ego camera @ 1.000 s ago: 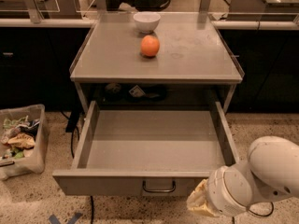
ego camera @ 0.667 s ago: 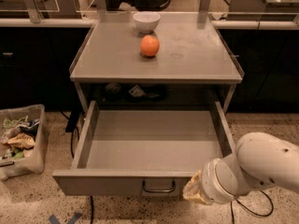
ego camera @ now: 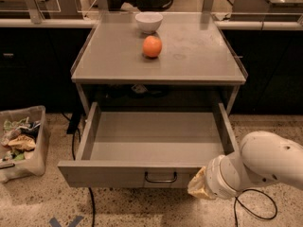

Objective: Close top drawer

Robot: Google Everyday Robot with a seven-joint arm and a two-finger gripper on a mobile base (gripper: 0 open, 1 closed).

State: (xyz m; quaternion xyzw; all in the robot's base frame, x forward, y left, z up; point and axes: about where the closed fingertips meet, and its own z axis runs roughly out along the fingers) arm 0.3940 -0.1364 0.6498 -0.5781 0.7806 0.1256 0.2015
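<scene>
The top drawer (ego camera: 113, 173) is a wide, shallow grey metal drawer pulled far out of the grey cabinet, empty inside. Its flat front panel has a small dark U-shaped pull (ego camera: 161, 177) at the centre. My white arm comes in from the lower right. The gripper (ego camera: 198, 185) sits at the end of the wrist, right against the drawer front's right part, just right of the pull. Only a yellowish part of it shows.
On the cabinet top (ego camera: 199, 56) stand an orange (ego camera: 152, 46) and a white bowl (ego camera: 148, 21). A bin with trash (ego camera: 21, 141) stands on the speckled floor at the left. Dark counters run behind. A black cable (ego camera: 255, 207) loops under my arm.
My arm has moved forward, pushing the drawer front towards the cabinet. The drawer stands a little less far out than before.
</scene>
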